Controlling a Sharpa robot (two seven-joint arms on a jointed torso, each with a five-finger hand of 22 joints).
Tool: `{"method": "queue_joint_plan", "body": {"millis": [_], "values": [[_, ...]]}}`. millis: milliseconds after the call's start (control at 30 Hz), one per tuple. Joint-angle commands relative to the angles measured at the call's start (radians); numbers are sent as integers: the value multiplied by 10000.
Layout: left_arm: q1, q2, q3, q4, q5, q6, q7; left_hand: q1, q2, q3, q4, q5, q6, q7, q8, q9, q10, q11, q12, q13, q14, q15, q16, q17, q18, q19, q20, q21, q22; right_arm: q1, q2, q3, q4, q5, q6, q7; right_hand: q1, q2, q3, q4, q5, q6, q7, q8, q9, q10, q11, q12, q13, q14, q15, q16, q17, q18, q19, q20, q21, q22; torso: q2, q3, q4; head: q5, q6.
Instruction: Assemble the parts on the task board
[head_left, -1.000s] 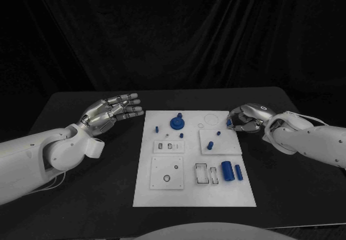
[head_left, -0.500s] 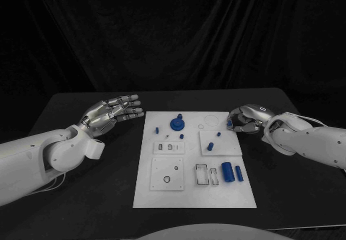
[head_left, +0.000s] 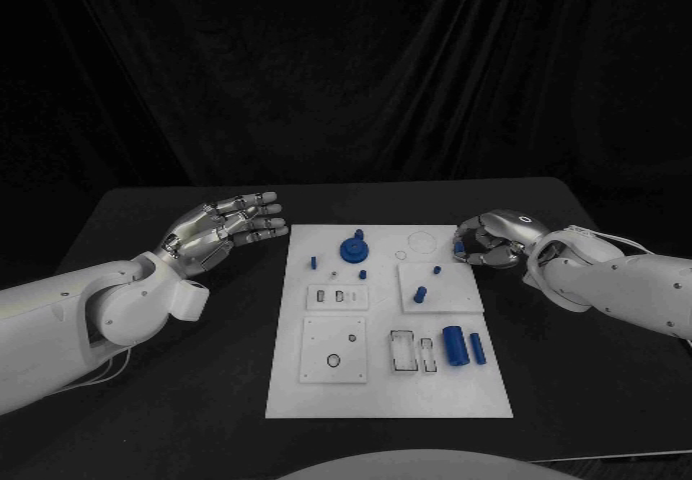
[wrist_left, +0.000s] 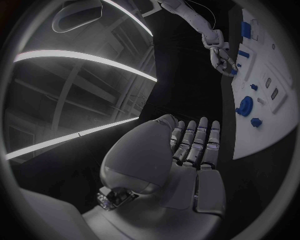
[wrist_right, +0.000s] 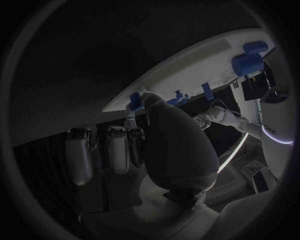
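We see the white task board (head_left: 387, 385) lying in the middle of the black table (head_left: 173, 390), with the two arms reaching in from either side of it.

Our right hand (head_left: 490, 238) sits at the board's far right edge, fingers curled inward. A small blue part (head_left: 459, 243) shows at its fingertips, just over the board's rim; in the right wrist view the same blue part (wrist_right: 135, 101) lies pressed between the thumb and a fingertip, so we take it as pinched, though the dim light leaves the contact less than certain.

Our left hand (head_left: 219, 226) hovers over the bare table just beside the board's far left corner, fingers straight and slightly spread, holding nothing. No part lies next to it; the nearest is a short blue peg (head_left: 313, 260) on the board's left side.

On the board itself, a round blue knob-like part (head_left: 353, 243) stands near the far edge. A small blue pin (head_left: 364, 271) sits just in front of it. Another blue peg (head_left: 420, 293) rests on the raised square plate to the right. Nearer to us, a thick blue cylinder (head_left: 454, 343) and a slimmer blue bar (head_left: 477, 346) lie side by side, beside two rectangular slots (head_left: 414, 350).
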Motion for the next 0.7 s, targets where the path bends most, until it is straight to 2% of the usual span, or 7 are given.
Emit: {"method": "queue_joint_plan", "body": {"millis": [33,233,367,533,700], "values": [[-19,22,11,10,35,138,101,16,-84,49,10,37,49,400,15,11,-82,-7,61,11,-65,28,29,-5,-67,-78,-9,-49,-13,-26,-2,2,-9,38,-85,-111,108,21,55,-32,-94,71,34,109,42,1076,-8,26,2635,1056,-38,25,2635,-158,1059,-39,27,2629,6,-6,-7,-17,19],[-21,16,11,10,35,139,102,6,-90,68,10,33,41,400,14,10,-87,-9,63,11,-80,16,27,-7,-61,-96,-14,-59,-19,-23,4,4,3,43,-314,-68,124,23,59,-42,-146,79,44,145,59,1076,-1,26,2635,1056,-33,25,2635,-158,1059,-37,27,2629,1,-6,-5,-3,63],[-23,12,11,9,35,128,93,6,-90,68,10,33,41,400,14,10,-87,-9,63,11,-80,16,27,-7,-61,-96,-14,-59,-19,-9,-68,7,201,44,-514,-100,124,12,54,-44,-164,80,57,158,65,1076,5,26,2635,1056,-30,25,2635,-158,1059,-36,27,2629,5,-5,-3,8,79],[-23,17,11,3,35,104,76,6,-90,68,10,33,41,400,14,10,-87,-9,63,11,-80,16,27,-7,-61,-96,-14,-59,-19,188,-197,11,769,44,-598,-224,114,-18,38,-39,-181,63,89,171,69,1076,25,26,2635,1056,-20,25,2635,-158,1059,-31,27,2629,4,-5,-5,46,8],[-24,55,11,-14,35,107,58,2,-92,77,10,32,56,401,19,12,-88,-11,65,11,-85,13,28,-7,-59,-94,-15,-57,-19,573,-202,14,1658,-59,-400,-475,140,-5,53,-54,-188,75,131,203,80,1076,59,26,2635,1056,4,25,2635,-158,1059,-18,27,2629,-3,-16,-20,85,-49]]}}
